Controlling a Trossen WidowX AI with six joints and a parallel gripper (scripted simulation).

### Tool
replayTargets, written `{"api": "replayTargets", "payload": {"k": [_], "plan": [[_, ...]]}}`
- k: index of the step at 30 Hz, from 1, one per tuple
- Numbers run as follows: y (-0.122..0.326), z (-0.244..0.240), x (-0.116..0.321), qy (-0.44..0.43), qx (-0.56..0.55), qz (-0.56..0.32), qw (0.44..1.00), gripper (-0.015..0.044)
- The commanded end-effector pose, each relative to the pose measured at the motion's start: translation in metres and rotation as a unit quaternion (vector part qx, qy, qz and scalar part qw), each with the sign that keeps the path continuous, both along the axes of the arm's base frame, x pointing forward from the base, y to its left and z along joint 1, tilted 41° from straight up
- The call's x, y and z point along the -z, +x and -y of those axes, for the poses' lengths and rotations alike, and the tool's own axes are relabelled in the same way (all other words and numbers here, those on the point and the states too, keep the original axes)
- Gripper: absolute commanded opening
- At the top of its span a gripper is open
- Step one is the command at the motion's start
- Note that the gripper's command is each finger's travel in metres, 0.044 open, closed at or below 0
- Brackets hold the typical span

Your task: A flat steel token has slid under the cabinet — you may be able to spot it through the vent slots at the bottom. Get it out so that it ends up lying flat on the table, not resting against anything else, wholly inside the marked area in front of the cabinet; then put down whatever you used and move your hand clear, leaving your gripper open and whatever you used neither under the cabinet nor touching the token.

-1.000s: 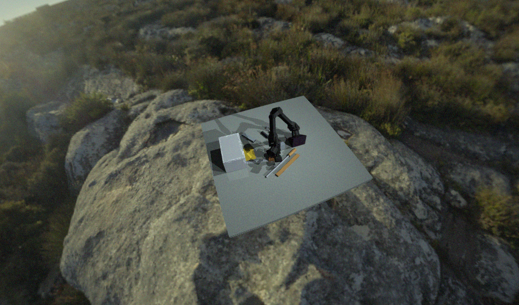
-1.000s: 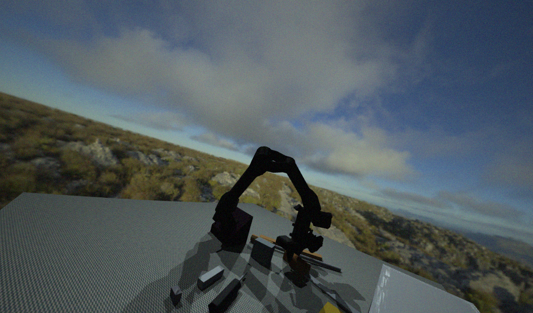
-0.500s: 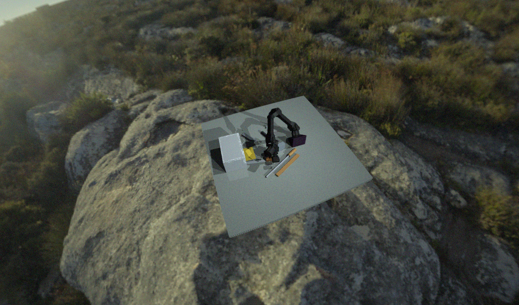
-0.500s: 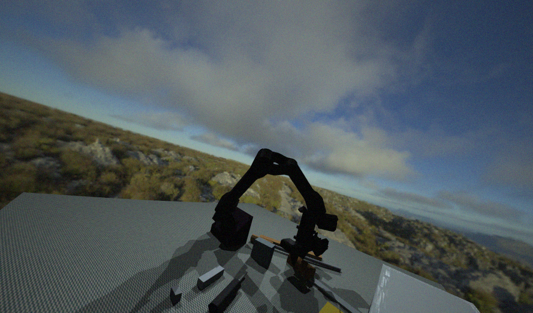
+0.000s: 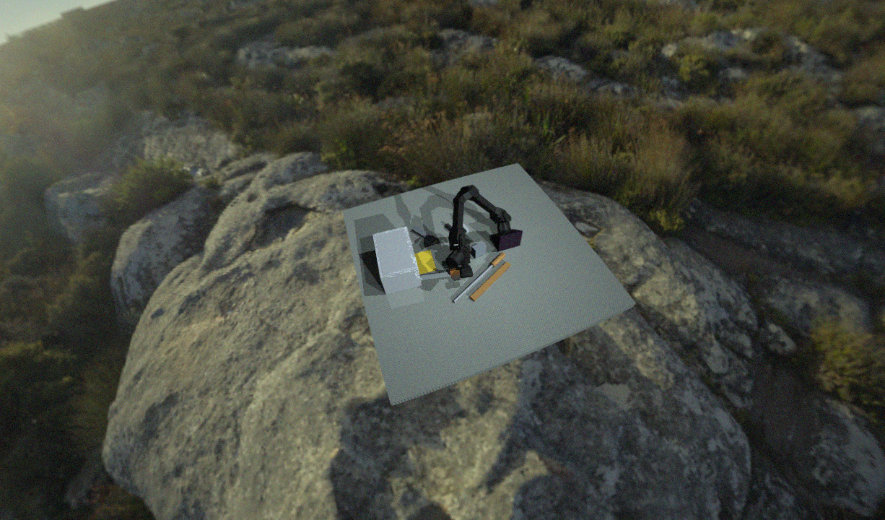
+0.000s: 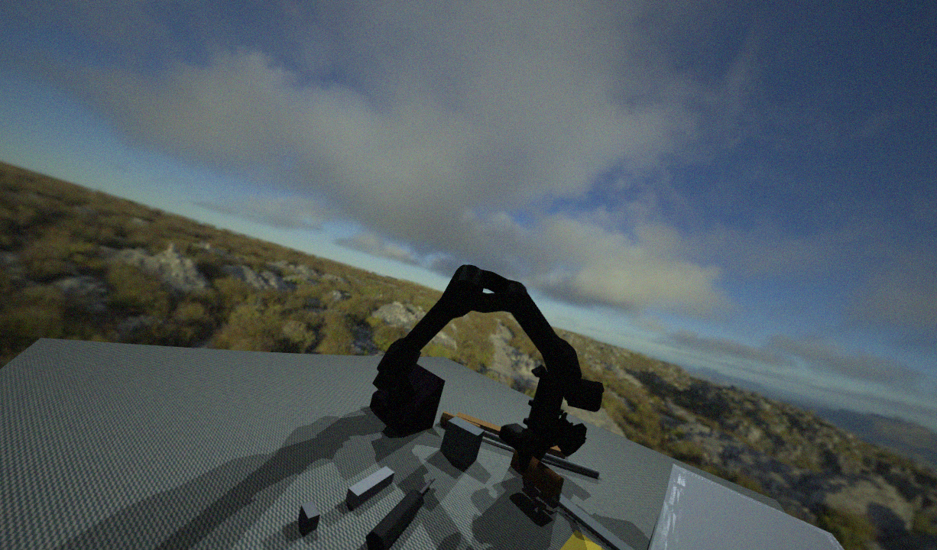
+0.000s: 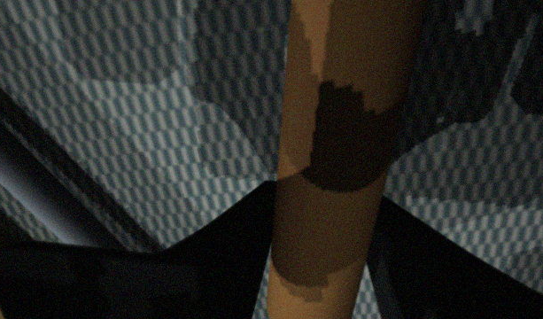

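Pale table (image 5: 497, 336) (image 6: 150, 410) (image 7: 134, 146), one gripper (image 5: 460, 270) (image 6: 532, 457) (image 7: 318, 197) around one orange handle (image 5: 455, 274) (image 6: 544, 483) (image 7: 329, 239).

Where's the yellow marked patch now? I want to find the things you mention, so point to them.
Top view: the yellow patch (image 5: 425, 261) (image 6: 581, 542) lies against the white cabinet's (image 5: 395, 253) (image 6: 731, 516) right side, left of the claw (image 5: 457, 271) (image 6: 528, 457).

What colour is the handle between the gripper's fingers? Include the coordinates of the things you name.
Orange-brown handle (image 5: 455, 274) (image 6: 544, 481) (image 7: 317, 230); the wrist view shows it best.

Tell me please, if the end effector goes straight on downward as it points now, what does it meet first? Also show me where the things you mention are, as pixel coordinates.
Probably the grey, patterned table top (image 5: 529, 310) (image 6: 184, 396) (image 7: 156, 133); the orange handle (image 5: 455, 274) (image 6: 546, 483) (image 7: 315, 248) in the end effector (image 5: 459, 271) (image 6: 526, 459) (image 7: 318, 197) might touch it first. The remaining gap is unclear.
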State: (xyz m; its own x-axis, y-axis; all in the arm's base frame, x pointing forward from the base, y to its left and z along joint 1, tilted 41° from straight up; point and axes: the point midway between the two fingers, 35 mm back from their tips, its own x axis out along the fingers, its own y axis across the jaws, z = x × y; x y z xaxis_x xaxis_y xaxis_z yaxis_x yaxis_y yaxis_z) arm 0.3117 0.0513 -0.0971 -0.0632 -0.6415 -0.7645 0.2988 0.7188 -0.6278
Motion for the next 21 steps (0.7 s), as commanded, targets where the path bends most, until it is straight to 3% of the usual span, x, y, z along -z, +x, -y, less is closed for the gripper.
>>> {"api": "replayTargets", "payload": {"k": [1, 21], "plan": [[0.008, 0.002, -0.001, 0.002, 0.001, 0.001, 1.0, 0.0], [0.032, 0.008, -0.005, 0.002, 0.001, 0.002, 1.0, 0.0]]}}
